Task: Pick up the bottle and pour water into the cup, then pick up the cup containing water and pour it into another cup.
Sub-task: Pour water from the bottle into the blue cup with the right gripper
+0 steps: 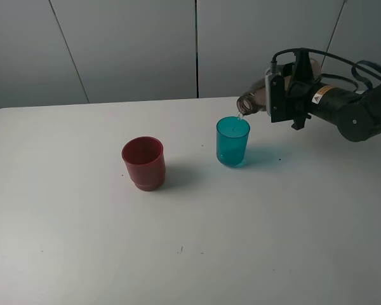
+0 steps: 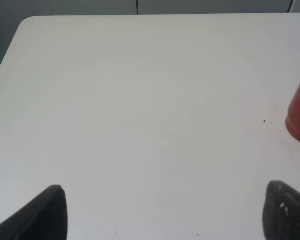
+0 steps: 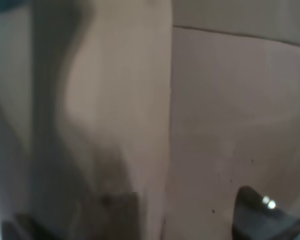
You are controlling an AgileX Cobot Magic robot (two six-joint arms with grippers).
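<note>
Bottle (image 1: 249, 102), mostly hidden behind your clenching right hand (image 1: 280, 95), tipped over the cup (image 1: 232, 143); left hand (image 2: 162, 210) hung released.

The right tool (image 1: 278, 96) holds the bottle (image 1: 253, 101) tipped, mouth over the teal cup (image 1: 232, 145), red cup (image 1: 143, 164) standing apart.

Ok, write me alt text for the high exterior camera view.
The right arm, jaws shut on a smoky bottle tipped nearly level, holds its mouth just over the rim of an upright teal cup on a white table. A dark red cup stands upright, apart, further left in the picture.
</note>
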